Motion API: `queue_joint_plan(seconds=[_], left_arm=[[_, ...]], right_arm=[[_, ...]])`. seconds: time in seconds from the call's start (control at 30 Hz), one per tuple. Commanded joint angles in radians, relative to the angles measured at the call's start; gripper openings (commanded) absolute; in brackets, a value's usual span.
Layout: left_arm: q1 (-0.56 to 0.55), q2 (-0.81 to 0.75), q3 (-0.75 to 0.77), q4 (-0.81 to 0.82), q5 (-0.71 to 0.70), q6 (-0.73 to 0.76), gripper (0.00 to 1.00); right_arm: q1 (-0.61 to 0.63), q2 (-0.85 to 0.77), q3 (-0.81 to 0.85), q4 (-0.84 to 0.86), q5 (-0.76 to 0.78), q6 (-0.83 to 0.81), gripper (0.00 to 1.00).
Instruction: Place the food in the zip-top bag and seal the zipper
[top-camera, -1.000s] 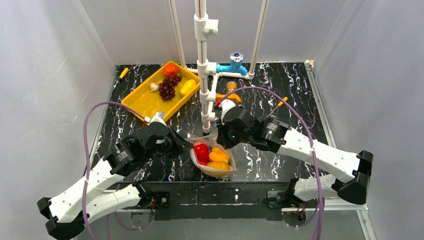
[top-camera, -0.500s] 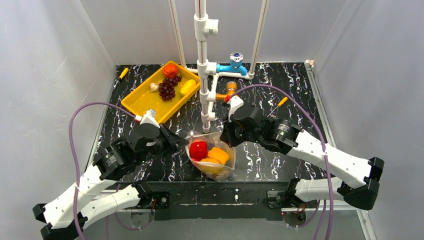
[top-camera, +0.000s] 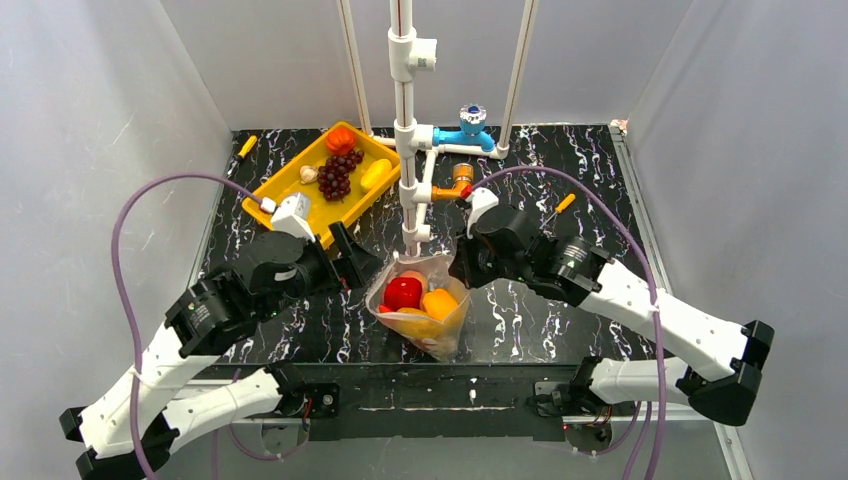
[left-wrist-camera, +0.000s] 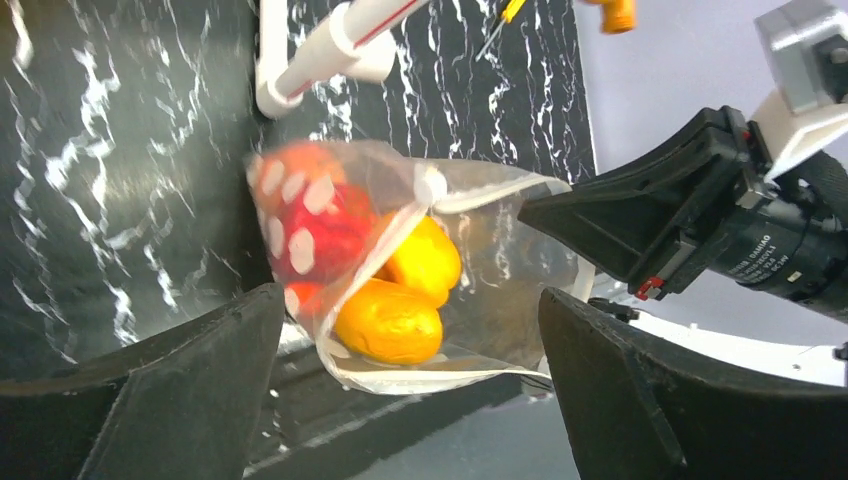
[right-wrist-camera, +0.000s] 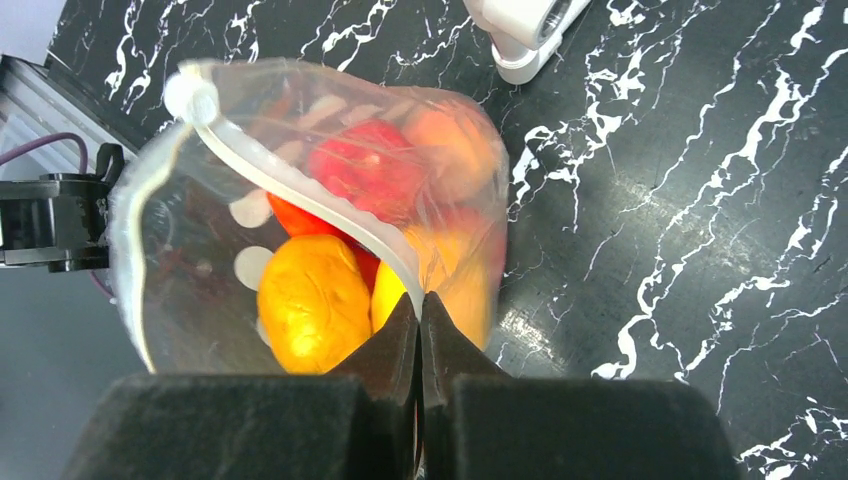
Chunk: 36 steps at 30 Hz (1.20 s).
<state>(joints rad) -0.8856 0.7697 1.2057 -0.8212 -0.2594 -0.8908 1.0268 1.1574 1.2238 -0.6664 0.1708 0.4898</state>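
Clear crinkly plastic with white dots: zip-top bag (top-camera: 420, 318) hangs from the right gripper above the black marbled table (top-camera: 560, 160) near the front edge, between the two grippers, just in front of the white pipe stand (top-camera: 405, 130).

- Contents: one glossy red toy (top-camera: 402, 293) on the left of the bag and orange-yellow pieces (top-camera: 440, 303) beside and below it. The plastic bulges round them.
- Zipper strip (right-wrist-camera: 300, 195) runs as a pale curved band across the mouth. Can't tell if it's sealed along its length.
- Right gripper (right-wrist-camera: 420, 305): fingers pressed together, pinching one end of the zipper strip, with the bag's mouth end raised towards it.
- Left gripper (top-camera: 352, 258): jaws spread wide, just left of the bag. From its wrist view the bag shows in the gap between the fingers. Contact not clear.
- Yellow tray (top-camera: 290, 205) is at far left, well apart from the bag. It holds dark purple grapes (top-camera: 336, 172), a red-orange piece (top-camera: 340, 138), a yellow piece (top-camera: 376, 172) and a small white one (top-camera: 309, 174).
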Motion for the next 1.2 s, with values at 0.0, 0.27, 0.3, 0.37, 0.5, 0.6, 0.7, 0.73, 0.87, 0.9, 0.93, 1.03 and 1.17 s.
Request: queue_joint_plan(seconds=[0.0,0.27,0.3,0.37,0.5,0.6,0.7,0.73,0.87,0.9,0.93,1.03,1.17], left_arm=[[0.007,0.065,0.142,-0.087,-0.086,0.268,0.98],[0.339,0.168,0.098,-0.009,0.128,0.456,0.98],[0.396,0.19,0.076,0.024,0.194,0.462,0.98],[0.48,0.249,0.058,0.077,0.279,0.485,0.98],[0.607,0.438,0.088,0.169,0.346,0.554,0.98],[0.69,0.611,0.128,0.238,0.418,0.561,0.98],[0.75,0.75,0.149,0.368,0.521,0.558,0.98],[0.76,0.798,0.16,0.411,0.539,0.563,0.98],[0.772,0.985,0.287,0.475,0.567,0.675,0.9],[0.773,1.028,0.317,0.485,0.569,0.701,0.88],[0.775,1.062,0.335,0.504,0.583,0.719,0.88],[0.777,1.161,0.412,0.538,0.613,0.763,0.87],[0.777,1.274,0.512,0.553,0.607,0.752,0.85]], right_arm=[[-0.007,-0.088,-0.014,0.008,0.032,0.007,0.01],[-0.021,-0.146,-0.04,-0.007,0.09,0.003,0.01],[-0.024,-0.151,-0.046,-0.007,0.092,0.002,0.01],[-0.034,-0.157,-0.057,-0.004,0.086,0.003,0.01],[-0.043,-0.156,-0.065,-0.002,0.07,0.005,0.01],[-0.047,-0.156,-0.066,0.005,0.061,0.005,0.01],[-0.051,-0.156,-0.068,0.013,0.046,0.005,0.01],[-0.052,-0.156,-0.07,0.016,0.041,0.005,0.01],[-0.057,-0.155,-0.069,0.021,0.028,0.004,0.01],[-0.058,-0.156,-0.069,0.023,0.021,0.004,0.01],[-0.059,-0.156,-0.069,0.025,0.014,0.004,0.01],[-0.06,-0.158,-0.069,0.028,0.0,0.005,0.01],[-0.064,-0.16,-0.075,0.022,-0.005,0.007,0.01]])
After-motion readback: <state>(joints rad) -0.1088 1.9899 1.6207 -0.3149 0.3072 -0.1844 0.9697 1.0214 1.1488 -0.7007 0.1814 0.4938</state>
